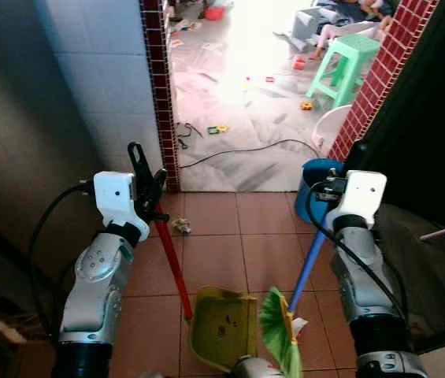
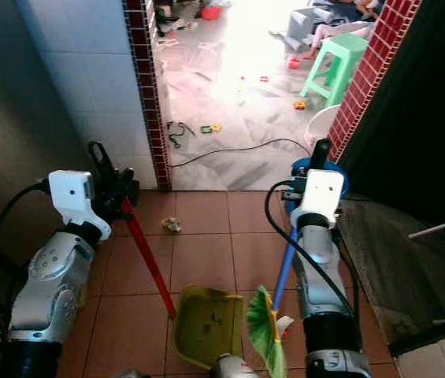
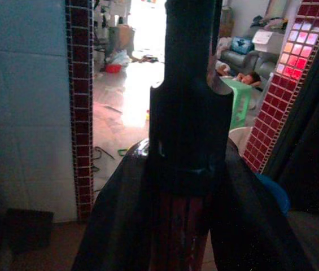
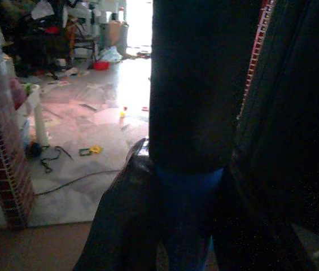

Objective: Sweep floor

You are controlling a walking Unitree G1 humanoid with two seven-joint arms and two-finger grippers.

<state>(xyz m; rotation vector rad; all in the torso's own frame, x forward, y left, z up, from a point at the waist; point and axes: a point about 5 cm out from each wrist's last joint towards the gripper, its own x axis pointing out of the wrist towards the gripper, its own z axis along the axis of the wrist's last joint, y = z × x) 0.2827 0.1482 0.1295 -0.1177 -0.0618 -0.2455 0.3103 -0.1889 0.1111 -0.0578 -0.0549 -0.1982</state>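
Observation:
My left gripper (image 1: pixel 147 185) is shut on the red handle (image 1: pixel 173 264) of a yellow dustpan (image 1: pixel 222 327), which rests on the brown tiles in front of me. My right gripper (image 1: pixel 328 189) is shut on the blue handle (image 1: pixel 305 272) of a broom whose green bristles (image 1: pixel 279 327) sit just right of the pan. A small crumpled scrap (image 1: pixel 181 227) lies on the tiles beyond the pan, near the left pillar. In the wrist views, the red handle (image 3: pixel 184 226) and the blue handle (image 4: pixel 187 197) run between the dark fingers.
A doorway between red-tiled pillars (image 1: pixel 157 87) opens onto a bright room with a black cable (image 1: pixel 246 150), scattered toys and a green stool (image 1: pixel 346 67). A blue bucket (image 1: pixel 314 172) and a white basin (image 1: pixel 334 126) stand by the right pillar. A dark mat (image 2: pixel 395 252) lies at right.

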